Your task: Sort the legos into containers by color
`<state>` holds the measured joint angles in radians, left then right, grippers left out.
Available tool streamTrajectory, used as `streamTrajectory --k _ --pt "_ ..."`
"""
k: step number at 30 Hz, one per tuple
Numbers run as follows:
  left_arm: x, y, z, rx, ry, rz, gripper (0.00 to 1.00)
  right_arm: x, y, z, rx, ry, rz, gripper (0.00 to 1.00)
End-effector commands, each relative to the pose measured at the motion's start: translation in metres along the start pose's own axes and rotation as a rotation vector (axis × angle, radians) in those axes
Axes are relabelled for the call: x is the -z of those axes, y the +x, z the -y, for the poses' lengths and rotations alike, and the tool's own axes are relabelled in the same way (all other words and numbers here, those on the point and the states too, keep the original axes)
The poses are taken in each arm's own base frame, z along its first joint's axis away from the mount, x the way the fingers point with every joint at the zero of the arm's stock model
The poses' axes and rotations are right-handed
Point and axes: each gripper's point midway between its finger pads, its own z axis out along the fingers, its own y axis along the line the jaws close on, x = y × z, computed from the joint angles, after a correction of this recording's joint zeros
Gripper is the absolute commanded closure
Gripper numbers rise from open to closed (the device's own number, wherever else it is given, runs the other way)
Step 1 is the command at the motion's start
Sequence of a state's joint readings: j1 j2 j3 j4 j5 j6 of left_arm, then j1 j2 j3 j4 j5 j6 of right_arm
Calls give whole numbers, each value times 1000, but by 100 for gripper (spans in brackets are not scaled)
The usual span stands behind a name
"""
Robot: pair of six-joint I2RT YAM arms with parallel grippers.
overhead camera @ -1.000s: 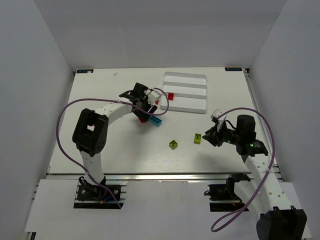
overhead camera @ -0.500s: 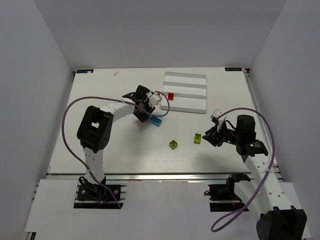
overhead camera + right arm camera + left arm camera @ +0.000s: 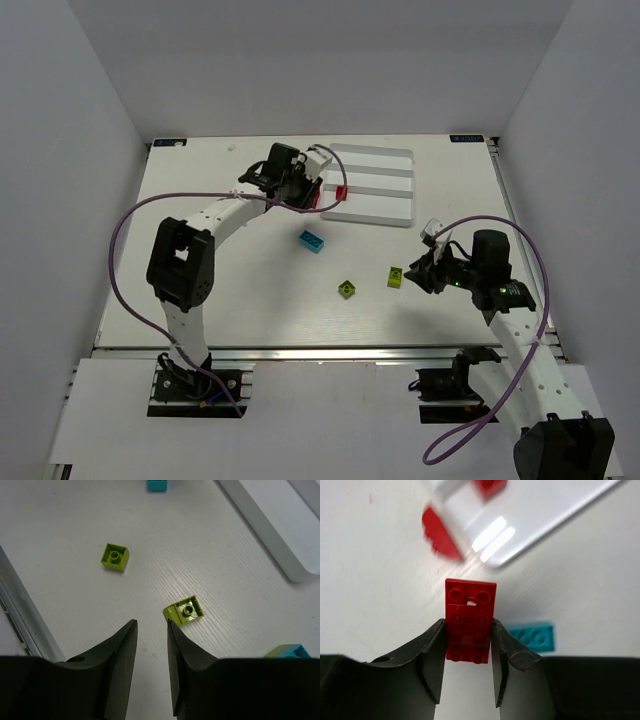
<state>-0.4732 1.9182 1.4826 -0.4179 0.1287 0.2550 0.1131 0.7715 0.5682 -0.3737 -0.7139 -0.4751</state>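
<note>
Pinching a red brick (image 3: 470, 605) between its fingers, the left end effector (image 3: 469, 635) had risen from beside the cyan brick (image 3: 311, 240) at mid-frame to the left edge of the white tray (image 3: 385, 210), where the other red brick (image 3: 341, 192) already lay. Delivery looked close. One yellow-green brick (image 3: 347, 288) and its twin (image 3: 396, 276) waited on the desk (image 3: 230, 290) by the right end effector (image 3: 151, 627), narrowly parted and empty.

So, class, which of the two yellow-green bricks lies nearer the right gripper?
The right-hand yellow-green brick, lying just in front of the right gripper. The left-hand yellow-green brick sits clearly farther from it.
</note>
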Motion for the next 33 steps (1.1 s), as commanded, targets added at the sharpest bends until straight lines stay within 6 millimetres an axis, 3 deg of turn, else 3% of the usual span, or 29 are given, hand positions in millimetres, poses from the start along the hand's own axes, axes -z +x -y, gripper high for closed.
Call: streamTrajectory --k 1,2,3,4,5,6,8,10,11,12,16,22,24,28,29,31,33 --pt "18 -81 28 -52 169 244 81 1 -7 -2 19 -14 15 64" --pt "14 -86 29 -57 185 250 81 1 -7 -2 18 -14 14 64" --pt "16 -106 34 -75 204 289 81 1 -7 -2 18 -12 15 64" --pt "10 -106 35 -76 218 276 81 1 -7 -2 18 -14 14 64" --pt "-7 -99 40 -74 237 244 80 1 -6 -1 15 -10 13 64" --pt "-5 -117 36 -80 228 274 80 1 -7 -2 16 -14 13 63" --pt "-24 -113 40 -76 236 244 77 1 -8 -2 17 -17 16 64" --pt "-28 -124 40 -76 222 265 68 0 -7 -3 16 -22 15 64" --pt "-36 -121 40 -72 221 256 64 0 -8 -3 19 -22 17 64" --pt "-38 -126 42 -70 213 265 52 1 -7 -3 15 -19 15 64" --pt "-52 -122 46 -49 210 250 41 1 -8 -4 21 -24 17 64" --pt "-56 -121 40 -24 175 245 35 1 -9 -4 19 -22 18 63" --pt "-51 -126 36 -16 151 260 36 1 -9 -4 19 -24 17 63" --pt "-38 -135 15 23 26 287 67 1 -8 -5 20 -26 16 63" --pt "-40 -128 3 33 -20 278 74 1 -8 -4 21 -25 17 63" --pt "-36 -122 -10 45 -69 259 76 1 -8 -5 19 -26 16 63" --pt "-34 -113 -26 51 -165 217 70 1 -8 -4 18 -25 16 63"
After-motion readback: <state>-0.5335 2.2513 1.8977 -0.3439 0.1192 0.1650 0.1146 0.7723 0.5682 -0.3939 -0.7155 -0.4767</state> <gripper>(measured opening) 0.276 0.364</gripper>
